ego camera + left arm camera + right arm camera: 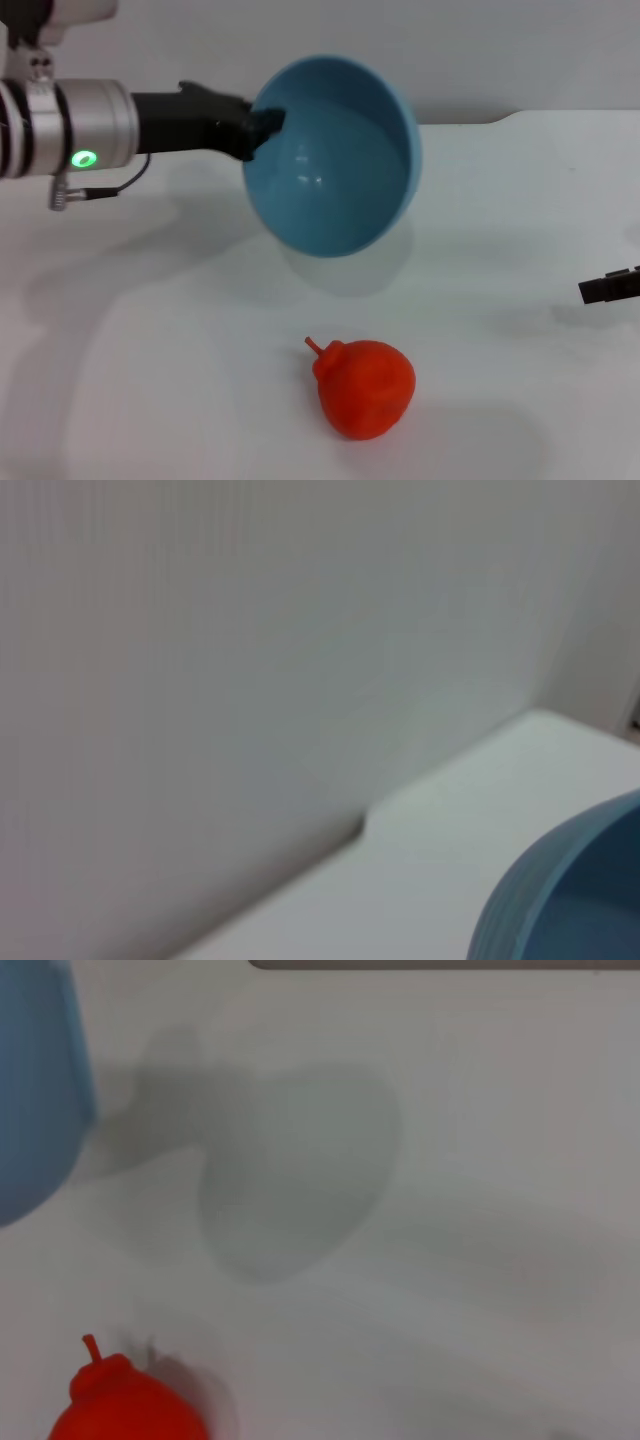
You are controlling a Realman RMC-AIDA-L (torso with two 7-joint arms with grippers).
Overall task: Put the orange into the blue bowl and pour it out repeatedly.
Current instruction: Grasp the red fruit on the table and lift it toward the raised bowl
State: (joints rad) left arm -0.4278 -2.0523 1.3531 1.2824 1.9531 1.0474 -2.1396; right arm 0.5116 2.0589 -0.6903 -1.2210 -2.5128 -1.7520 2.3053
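The blue bowl [335, 160] is held above the white table, tipped on its side with its empty inside facing me. My left gripper [262, 125] is shut on the bowl's left rim. The orange [365, 387] lies on the table in front of the bowl, near the front edge, with its stem nub pointing up and left. The bowl's rim shows in the left wrist view [570, 900]. The right wrist view shows the bowl [35, 1090] and the orange [120, 1405]. My right gripper [610, 286] shows only as a dark tip at the right edge, low over the table.
The white table [150, 380] spreads all around the orange. A pale wall [500, 50] stands behind the table's back edge. The bowl's shadow lies on the table beneath it.
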